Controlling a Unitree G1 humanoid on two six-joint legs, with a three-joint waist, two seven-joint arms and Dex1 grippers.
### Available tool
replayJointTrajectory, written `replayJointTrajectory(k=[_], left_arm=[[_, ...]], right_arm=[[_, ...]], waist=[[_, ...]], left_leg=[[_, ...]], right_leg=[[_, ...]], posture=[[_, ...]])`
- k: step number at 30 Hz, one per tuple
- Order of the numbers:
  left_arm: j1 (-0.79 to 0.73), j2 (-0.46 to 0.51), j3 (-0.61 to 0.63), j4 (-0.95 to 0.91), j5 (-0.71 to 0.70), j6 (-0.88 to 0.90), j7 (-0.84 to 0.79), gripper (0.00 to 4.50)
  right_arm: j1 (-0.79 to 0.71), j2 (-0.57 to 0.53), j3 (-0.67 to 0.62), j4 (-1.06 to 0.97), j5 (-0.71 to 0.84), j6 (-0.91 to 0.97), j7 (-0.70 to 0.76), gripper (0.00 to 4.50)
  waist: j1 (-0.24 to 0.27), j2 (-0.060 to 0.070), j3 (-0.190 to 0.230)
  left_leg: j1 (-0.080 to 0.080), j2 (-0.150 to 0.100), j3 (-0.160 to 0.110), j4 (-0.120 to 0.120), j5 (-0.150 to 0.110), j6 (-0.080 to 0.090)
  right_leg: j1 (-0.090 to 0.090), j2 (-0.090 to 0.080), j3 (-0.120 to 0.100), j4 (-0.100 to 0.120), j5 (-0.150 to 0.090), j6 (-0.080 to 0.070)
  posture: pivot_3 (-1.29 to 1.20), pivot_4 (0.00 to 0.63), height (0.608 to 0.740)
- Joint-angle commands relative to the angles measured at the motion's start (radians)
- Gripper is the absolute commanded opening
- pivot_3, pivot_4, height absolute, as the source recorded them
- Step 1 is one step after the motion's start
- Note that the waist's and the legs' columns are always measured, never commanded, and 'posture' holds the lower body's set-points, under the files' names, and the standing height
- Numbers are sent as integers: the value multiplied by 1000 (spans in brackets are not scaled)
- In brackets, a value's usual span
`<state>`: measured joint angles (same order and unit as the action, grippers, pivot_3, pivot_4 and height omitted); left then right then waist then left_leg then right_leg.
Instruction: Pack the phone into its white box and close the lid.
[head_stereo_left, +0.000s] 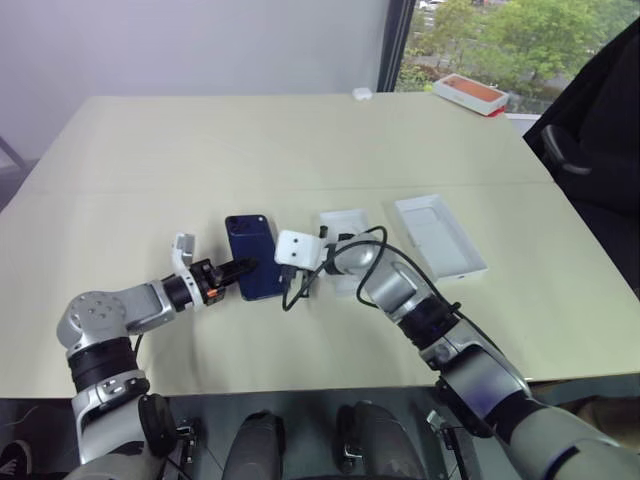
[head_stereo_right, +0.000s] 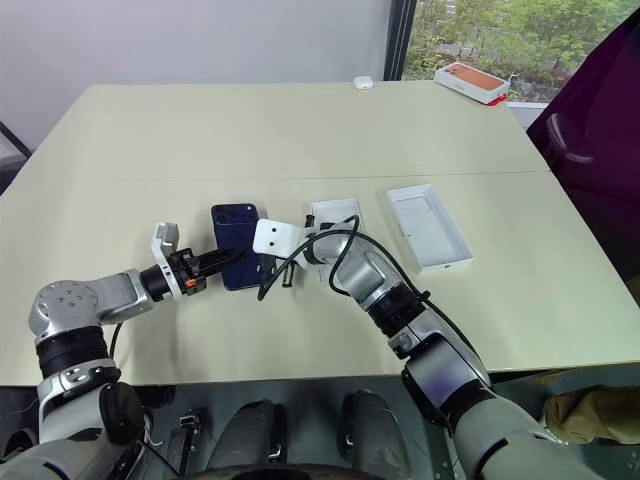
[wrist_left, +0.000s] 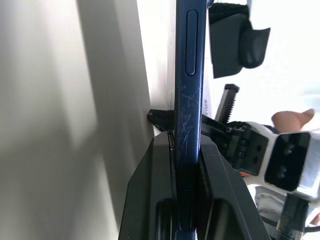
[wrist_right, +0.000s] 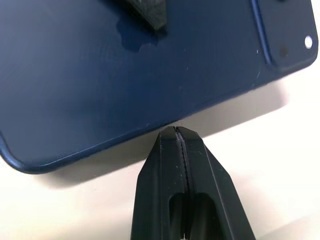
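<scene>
Beige table by a window. Phone left of white box, lid further right. Left gripper clamped deeply on phone's near edge, seen edge-on between both fingers. Right gripper fully closed, empty, tips pressed at phone's opposite long edge. Judged risk: shallow pinch on a slick edge, so phone likely to slip or pivot once lifted; closed right tips could shove it aside.

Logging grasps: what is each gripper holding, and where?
Left gripper pinches the phone by its long side edge. Right gripper is shut, holding nothing.
</scene>
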<state>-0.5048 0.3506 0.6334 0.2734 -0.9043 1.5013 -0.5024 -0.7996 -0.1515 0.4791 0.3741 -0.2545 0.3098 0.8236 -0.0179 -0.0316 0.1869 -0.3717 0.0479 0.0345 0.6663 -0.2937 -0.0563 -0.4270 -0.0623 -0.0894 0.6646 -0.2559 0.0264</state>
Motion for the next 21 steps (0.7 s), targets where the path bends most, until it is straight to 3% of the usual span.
replayJointTrajectory(k=[1,5,13,20,21], left_arm=[[17,1,21,17,-33,25,-7,24],[17,14,59,4,-89,58,-36,24],[61,24,53,-41,-129,-6,-76,24],[2,24,140,66,-183,78,-20,0],[-5,23,152,72,-188,83,-11,0]], right_arm=[[-4,23,-86,-70,94,27,8,0],[17,39,-242,-179,295,195,56,0],[69,-40,-347,-345,483,397,93,0],[138,-175,-336,-465,559,446,153,3292],[164,-214,-331,-490,565,425,185,3292]], waist=[[0,0,0],[0,0,1],[0,1,2],[3,0,2],[4,0,2]], left_leg=[[0,0,0,0,0,0],[-1,0,-1,0,0,0],[-2,0,-1,-2,0,0],[-3,-1,-1,-2,0,1],[-3,-1,-1,-2,0,1]], right_leg=[[0,0,0,0,0,0],[-1,0,-1,0,0,0],[-2,0,-1,-1,0,0],[-2,1,-2,-2,0,0],[-2,1,-2,-2,0,0]], posture=[[0,150,740],[0,150,740],[0,150,740],[0,150,740],[0,150,740]])
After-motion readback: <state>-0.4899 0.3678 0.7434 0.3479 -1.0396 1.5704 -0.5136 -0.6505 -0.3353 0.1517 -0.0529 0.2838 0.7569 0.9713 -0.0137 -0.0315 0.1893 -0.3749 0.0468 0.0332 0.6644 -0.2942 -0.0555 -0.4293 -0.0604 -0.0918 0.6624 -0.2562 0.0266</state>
